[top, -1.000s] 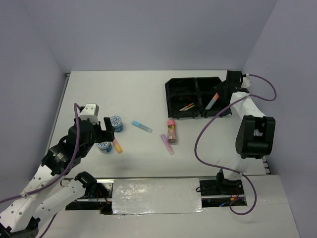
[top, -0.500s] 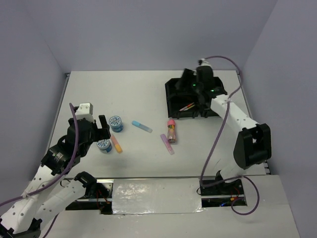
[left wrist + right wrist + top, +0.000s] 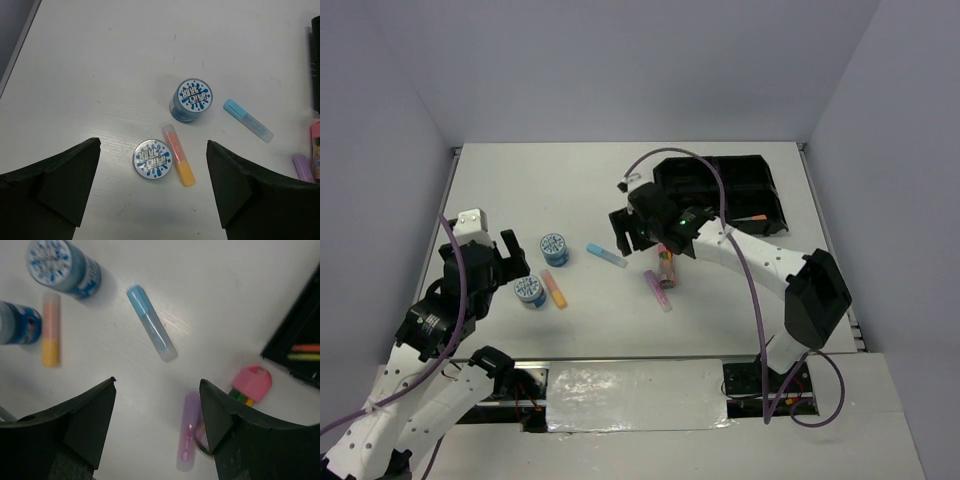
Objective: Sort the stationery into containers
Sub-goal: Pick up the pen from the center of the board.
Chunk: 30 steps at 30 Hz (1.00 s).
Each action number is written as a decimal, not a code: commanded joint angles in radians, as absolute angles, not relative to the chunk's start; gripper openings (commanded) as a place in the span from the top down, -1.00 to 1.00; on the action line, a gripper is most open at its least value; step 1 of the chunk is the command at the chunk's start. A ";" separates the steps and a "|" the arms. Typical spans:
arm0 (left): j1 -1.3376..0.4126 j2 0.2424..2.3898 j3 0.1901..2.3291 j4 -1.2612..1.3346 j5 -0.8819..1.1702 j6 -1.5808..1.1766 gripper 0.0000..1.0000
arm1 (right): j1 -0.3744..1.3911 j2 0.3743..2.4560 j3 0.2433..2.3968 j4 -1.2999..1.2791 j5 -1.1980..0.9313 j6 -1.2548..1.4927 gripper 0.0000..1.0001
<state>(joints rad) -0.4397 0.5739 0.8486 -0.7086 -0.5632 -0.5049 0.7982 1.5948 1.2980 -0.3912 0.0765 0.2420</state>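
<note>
Two round blue-white jars stand on the table, with an orange marker (image 3: pixel 556 292) beside the nearer one. A blue marker (image 3: pixel 606 255), a purple marker (image 3: pixel 658 290) and a pink-capped clear tube (image 3: pixel 666 262) lie mid-table. The black tray (image 3: pixel 672 182) sits at the back right, with thin orange and yellow pens (image 3: pixel 304 352) inside. My left gripper (image 3: pixel 513 268) is open and empty, hovering just left of the jars (image 3: pixel 154 159). My right gripper (image 3: pixel 633 238) is open and empty above the table between the blue marker (image 3: pixel 151 330) and the purple marker (image 3: pixel 187 437).
White walls close in the table on the left, back and right. The right arm's purple cable (image 3: pixel 725 215) arcs over the tray. An orange item (image 3: pixel 756 218) lies in the tray's right part.
My right arm has swung from the tray's far right corner leftwards to the middle of the table. My left gripper has drawn back a little to the left, away from the jars.
</note>
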 commanded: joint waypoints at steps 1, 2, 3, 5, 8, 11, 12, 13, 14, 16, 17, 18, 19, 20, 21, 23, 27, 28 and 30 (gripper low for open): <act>-0.430 0.571 0.862 -0.672 -0.558 -0.509 -0.99 | 0.837 1.621 1.253 -0.472 0.170 0.262 -0.50; -0.426 0.571 0.862 -0.670 -0.552 -0.508 -0.99 | 0.845 1.640 1.250 -0.489 0.179 0.267 -0.50; -0.425 0.572 0.861 -0.667 -0.548 -0.505 -0.99 | 0.853 1.649 1.250 -0.497 0.190 0.270 -0.50; -0.420 0.575 0.862 -0.666 -0.538 -0.500 -0.99 | 0.871 1.676 1.250 -0.521 0.233 0.279 -0.50; -0.417 0.580 0.862 -0.666 -0.535 -0.500 -0.99 | 0.874 1.695 1.227 -0.511 0.224 0.285 -0.51; -0.417 0.575 0.859 -0.661 -0.531 -0.497 -0.99 | 0.874 1.713 1.213 -0.503 0.216 0.287 -0.51; -0.417 0.574 0.861 -0.660 -0.526 -0.495 -0.99 | 0.874 1.732 1.213 -0.505 0.213 0.285 -0.52; -0.416 0.574 0.859 -0.658 -0.525 -0.494 -0.99 | 0.873 1.742 1.219 -0.511 0.210 0.282 -0.52; -0.416 0.575 0.859 -0.657 -0.522 -0.492 -0.99 | 0.874 1.753 1.221 -0.511 0.215 0.282 -0.52; -0.416 0.580 0.859 -0.657 -0.515 -0.489 -0.99 | 0.873 1.778 1.223 -0.512 0.215 0.281 -0.52; -0.416 0.580 0.859 -0.657 -0.514 -0.489 -0.99 | 0.871 1.785 1.224 -0.515 0.216 0.281 -0.52; -0.414 0.583 0.859 -0.654 -0.511 -0.488 -0.99 | 0.871 1.796 1.223 -0.511 0.212 0.281 -0.52; -0.414 0.583 0.859 -0.653 -0.509 -0.488 -0.99 | 0.871 1.801 1.223 -0.508 0.207 0.279 -0.52; -0.414 0.583 0.859 -0.652 -0.506 -0.485 -0.99 | 0.871 1.807 1.223 -0.503 0.199 0.278 -0.52; -0.413 0.583 0.859 -0.650 -0.502 -0.483 -0.98 | 0.871 1.818 1.227 -0.503 0.195 0.278 -0.52; -0.413 0.586 0.858 -0.649 -0.497 -0.480 -0.99 | 0.871 1.827 1.230 -0.506 0.198 0.278 -0.51; -0.408 0.586 0.857 -0.646 -0.491 -0.477 -0.99 | 0.871 1.842 1.235 -0.506 0.189 0.282 -0.47; -0.408 0.586 0.857 -0.646 -0.486 -0.477 -0.99 | 0.870 1.848 1.236 -0.508 0.187 0.284 -0.45; -0.405 0.584 0.857 -0.643 -0.482 -0.476 -0.99 | 0.873 1.853 1.236 -0.509 0.180 0.288 -0.37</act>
<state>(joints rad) -0.4133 0.5808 0.8486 -0.6865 -0.4973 -0.4969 0.8703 1.8439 1.2179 -0.5056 0.1905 0.2752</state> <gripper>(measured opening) 0.993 0.698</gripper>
